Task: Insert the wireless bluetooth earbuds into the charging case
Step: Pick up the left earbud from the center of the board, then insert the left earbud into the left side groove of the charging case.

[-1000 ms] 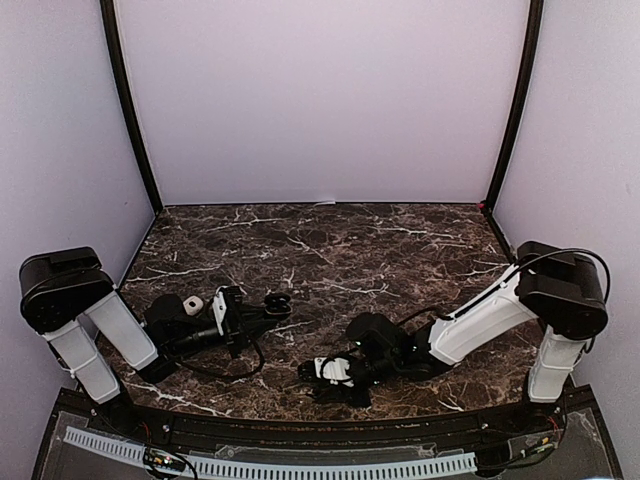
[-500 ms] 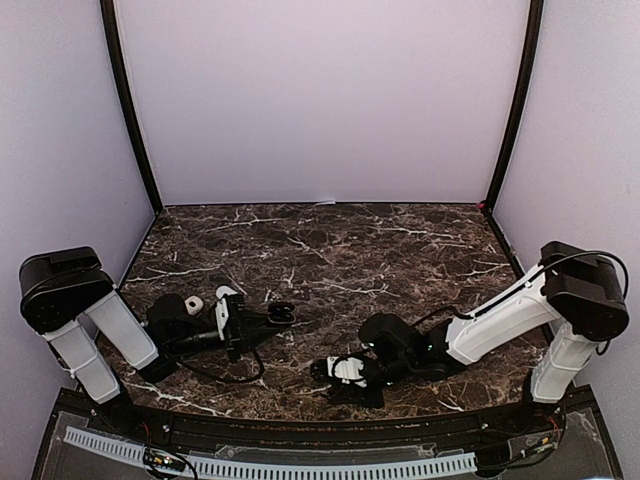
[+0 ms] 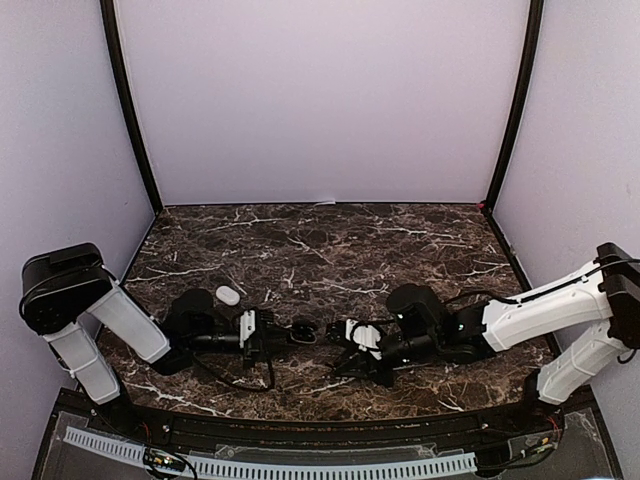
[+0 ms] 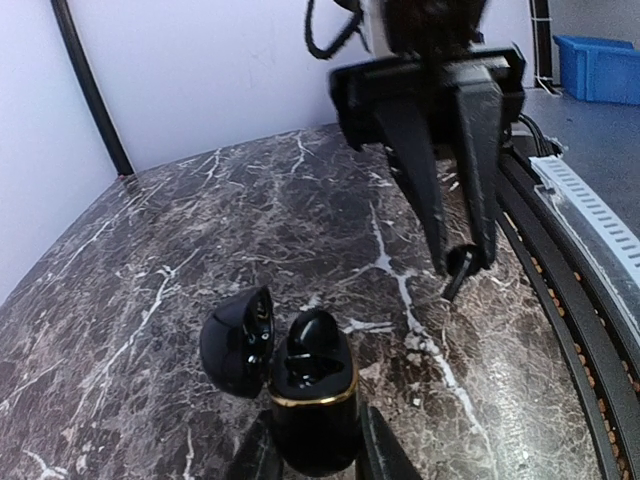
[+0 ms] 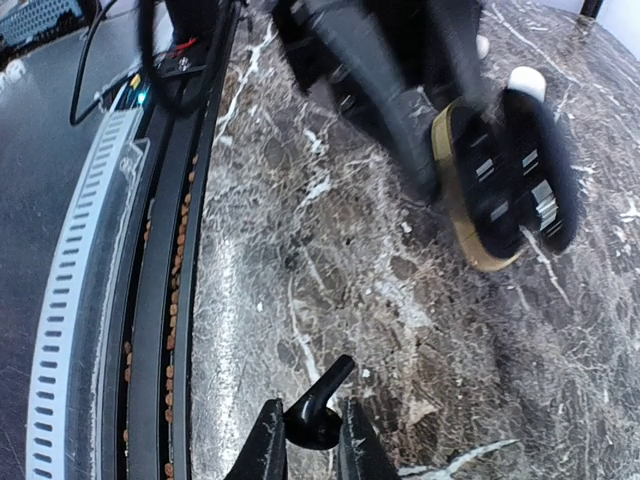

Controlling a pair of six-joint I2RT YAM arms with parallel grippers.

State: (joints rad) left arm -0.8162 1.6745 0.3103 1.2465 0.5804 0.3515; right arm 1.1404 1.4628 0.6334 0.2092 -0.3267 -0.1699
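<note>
A black charging case [image 4: 312, 400] with a gold rim stands open, its lid [image 4: 238, 340] hinged to the left. My left gripper [image 4: 315, 455] is shut on the case's body. A black rounded shape [image 4: 318, 330] sits in the case's far slot. My right gripper [image 5: 310, 420] is shut on a black earbud [image 5: 318, 415] whose stem points up and to the right. In the left wrist view that earbud [image 4: 458, 270] hangs above the table, beyond and to the right of the case. From above, both grippers meet at the table's near middle, left [image 3: 295, 333] and right [image 3: 340, 337].
A white pebble-shaped case [image 3: 228, 295] lies on the marble behind the left arm. In the right wrist view, white items [image 5: 527, 80] lie past the blurred case [image 5: 500, 180]. The table's front rail [image 5: 150, 300] runs to the left of the right gripper.
The left arm has swung right and nearer with the case. The right gripper has carried the earbud up from the front edge to face the case. The white pebble case is uncovered.
</note>
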